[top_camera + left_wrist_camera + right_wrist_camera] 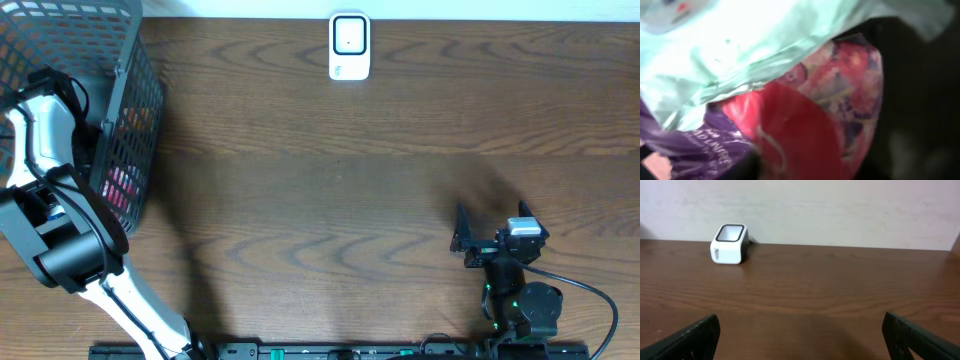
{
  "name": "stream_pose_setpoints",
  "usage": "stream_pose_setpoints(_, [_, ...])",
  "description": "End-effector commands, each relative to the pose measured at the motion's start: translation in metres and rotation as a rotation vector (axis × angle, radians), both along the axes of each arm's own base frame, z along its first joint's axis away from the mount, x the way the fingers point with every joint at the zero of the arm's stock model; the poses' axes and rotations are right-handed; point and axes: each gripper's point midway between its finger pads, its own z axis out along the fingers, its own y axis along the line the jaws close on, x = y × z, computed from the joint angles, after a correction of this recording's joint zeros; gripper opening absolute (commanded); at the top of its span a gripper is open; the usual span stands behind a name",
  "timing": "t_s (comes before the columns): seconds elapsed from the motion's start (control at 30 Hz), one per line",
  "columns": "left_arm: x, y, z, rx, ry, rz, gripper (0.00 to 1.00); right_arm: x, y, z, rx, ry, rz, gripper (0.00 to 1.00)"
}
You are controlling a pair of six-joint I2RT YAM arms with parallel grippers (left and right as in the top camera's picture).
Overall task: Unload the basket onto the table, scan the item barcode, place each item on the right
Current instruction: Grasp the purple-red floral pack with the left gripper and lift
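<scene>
- Packets (120,185) lie inside the dark mesh basket (130,90), which stands at the 9 to 10 o'clock edge of the wooden table (350,200); from overhead only pink and red patches show through the mesh.
- Close up in the left wrist view, a pale mint green bag (740,50) lies across the top of the heap.
- Under it, at 6 o'clock, sits a red packet (795,135).
- A purple packet (705,145) with white lettering is at 8 o'clock, touching the red one.
- A pink patterned packet (850,75) is at 2 o'clock, behind the red one.
- No barcode can be made out on any of them; the view is blurred.
- The left arm (45,130) reaches down into the basket.
- The left gripper is hidden among the packets, and I cannot tell whether its jaws are wide, narrow or holding anything.
- The white scanner (349,46) stands at 12 o'clock on the table, near the far edge, well apart from the basket.
- The right gripper (463,232) is at 4 to 5 o'clock, jaws spread wide and holding nothing.
- Its fingers (695,337) frame bare tabletop, with the scanner at 10 o'clock in that view.
</scene>
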Motion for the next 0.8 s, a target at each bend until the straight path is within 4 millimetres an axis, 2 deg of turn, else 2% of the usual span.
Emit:
stream_pose_setpoints(0.0, [-0.017,-0.005,-0.009,-0.015,0.072,-0.011,0.2,0.0,-0.003,-0.001,0.017,0.001,-0.013,0.99])
stream_pose_setpoints(0.07, [-0.015,-0.005,0.001,-0.013,0.067,-0.011,0.09,0.0,-0.003,-0.001,0.017,0.001,-0.013,0.99])
stream_pose_setpoints(0.2, [-0.007,-0.001,0.035,0.006,0.03,-0.011,0.07,0.0,-0.003,-0.001,0.017,0.001,-0.013,0.99])
stream_pose_setpoints(0.33, [0.004,0.001,0.093,0.04,-0.085,-0.01,0.07,0.0,-0.003,-0.001,0.017,0.001,-0.013,0.99])
stream_pose_setpoints(0.5, [0.016,-0.015,0.175,0.041,-0.339,-0.037,0.07,0.0,-0.003,-0.001,0.017,0.001,-0.013,0.99])
stream_pose_setpoints(0.6, [0.009,-0.027,0.223,0.071,-0.48,-0.054,0.08,0.0,-0.003,-0.001,0.017,0.001,-0.013,0.99])
stream_pose_setpoints(0.77, [-0.013,-0.045,0.281,0.116,-0.645,-0.074,0.07,0.0,-0.003,-0.001,0.017,0.001,-0.013,0.99])
